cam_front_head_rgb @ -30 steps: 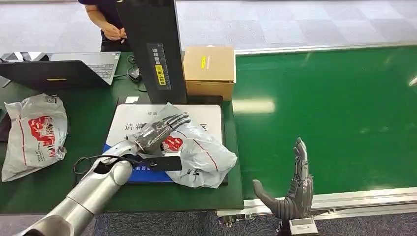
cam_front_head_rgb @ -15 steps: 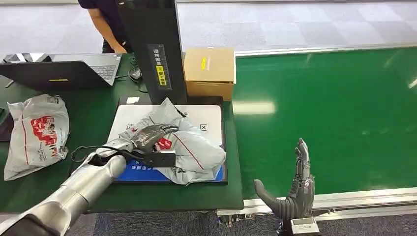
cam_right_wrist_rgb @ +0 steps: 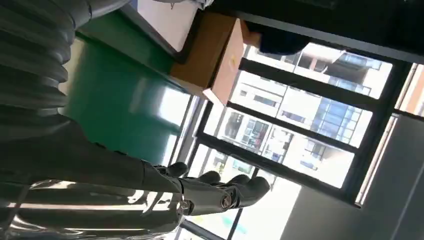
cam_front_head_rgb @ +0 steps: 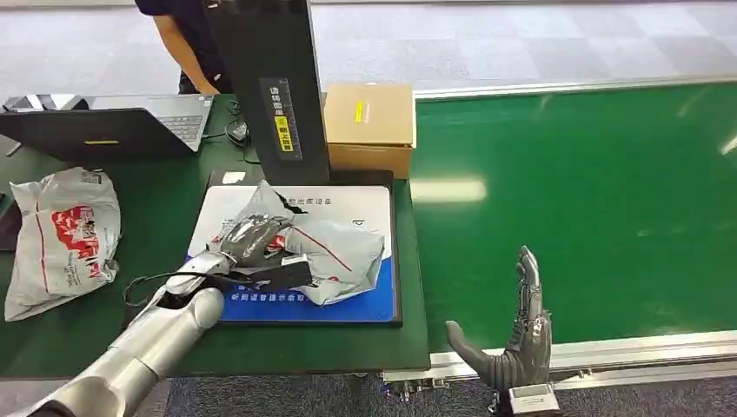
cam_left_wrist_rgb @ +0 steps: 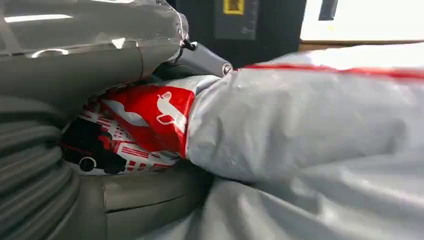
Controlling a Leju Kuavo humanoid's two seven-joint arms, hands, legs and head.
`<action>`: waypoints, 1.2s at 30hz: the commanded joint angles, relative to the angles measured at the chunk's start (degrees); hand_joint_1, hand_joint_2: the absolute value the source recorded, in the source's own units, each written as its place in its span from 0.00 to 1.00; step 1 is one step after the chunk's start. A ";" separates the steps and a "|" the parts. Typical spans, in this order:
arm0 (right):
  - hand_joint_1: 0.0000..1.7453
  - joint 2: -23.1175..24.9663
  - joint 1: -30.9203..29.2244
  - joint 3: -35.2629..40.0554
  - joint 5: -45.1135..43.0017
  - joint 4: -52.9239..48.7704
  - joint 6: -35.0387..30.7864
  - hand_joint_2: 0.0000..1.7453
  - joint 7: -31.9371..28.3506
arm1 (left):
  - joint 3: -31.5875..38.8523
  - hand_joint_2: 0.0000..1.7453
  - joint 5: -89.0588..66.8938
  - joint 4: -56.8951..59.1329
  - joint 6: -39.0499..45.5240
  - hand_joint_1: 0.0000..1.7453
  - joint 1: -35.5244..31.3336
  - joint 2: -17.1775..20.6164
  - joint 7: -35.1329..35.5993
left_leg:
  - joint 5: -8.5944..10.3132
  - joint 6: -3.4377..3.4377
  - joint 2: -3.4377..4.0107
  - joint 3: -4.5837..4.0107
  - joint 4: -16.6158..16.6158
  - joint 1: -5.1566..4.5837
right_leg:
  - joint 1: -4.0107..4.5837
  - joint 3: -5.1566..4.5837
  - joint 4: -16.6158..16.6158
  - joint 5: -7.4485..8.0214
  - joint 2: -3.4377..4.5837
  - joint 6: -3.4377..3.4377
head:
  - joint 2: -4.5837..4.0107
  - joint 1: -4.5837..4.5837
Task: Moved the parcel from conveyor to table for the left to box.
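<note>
We are closing our left hand (cam_front_head_rgb: 249,240) on the grey parcel (cam_front_head_rgb: 335,254), its fingers (cam_left_wrist_rgb: 200,57), spread a moment ago, now gripping the bunched plastic on the white-and-blue mat (cam_front_head_rgb: 365,304) near the counter's conveyor-side edge; lifting looks ready to begin. Our right hand (cam_front_head_rgb: 517,339) is idling open beside the conveyor (cam_front_head_rgb: 591,200). The black scanner post (cam_front_head_rgb: 274,87) and cardboard box (cam_front_head_rgb: 369,126) are crowding the mat's far edge; a second parcel (cam_front_head_rgb: 61,239) is lying toward the counter's left edge.

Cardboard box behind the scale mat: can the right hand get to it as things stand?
Probably yes. The right hand is open and holds nothing, and bare green conveyor belt lies between it and the cardboard box; whether the arm stretches that far is unclear.
</note>
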 commanded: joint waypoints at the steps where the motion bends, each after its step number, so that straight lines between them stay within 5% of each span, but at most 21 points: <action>1: 0.00 2.14 -0.74 -2.05 1.18 1.52 0.97 1.00 1.25 | 12.55 1.00 0.13 -15.57 3.36 1.00 7.73 0.75 -0.70 | -0.03 0.01 0.12 -0.11 0.00 0.04 | 0.06 -0.14 -0.01 0.00 0.06 -0.11 | 0.00 0.00; 13: 0.00 1.48 0.15 -0.96 1.91 2.66 -0.21 1.00 1.39 | 22.28 1.00 0.68 -24.64 9.80 1.00 12.32 -0.23 -3.79 | -0.06 0.02 0.02 -0.33 0.00 0.08 | 0.11 -0.28 -0.04 -0.07 -0.07 -0.15 | 0.00 0.00; 20: 0.00 0.36 -1.17 1.70 1.01 5.16 -0.66 1.00 1.45 | 33.12 1.00 6.75 -25.21 20.42 1.00 14.07 -1.24 -5.95 | -0.05 0.02 0.08 -0.29 -0.05 0.07 | 0.10 -0.27 -0.08 -0.04 -0.01 -0.14 | 0.00 0.00; 25: 0.00 -0.73 -2.58 3.86 0.22 7.90 -2.95 1.00 1.39 | 38.96 1.00 11.08 -18.86 24.99 1.00 12.24 -0.85 -9.53 | -0.03 0.01 0.13 -0.32 -0.07 0.08 | 0.10 -0.31 -0.07 0.00 0.07 -0.11 | 0.00 0.00; 36: 0.00 -0.86 -4.55 6.43 -0.17 8.88 -4.59 1.00 2.16 | 51.69 1.00 16.90 10.31 31.06 1.00 -4.09 1.74 -10.71 | 0.01 -0.01 0.00 -0.33 -0.04 0.11 | 0.13 -0.29 -0.03 -0.03 -0.07 -0.15 | 0.00 0.00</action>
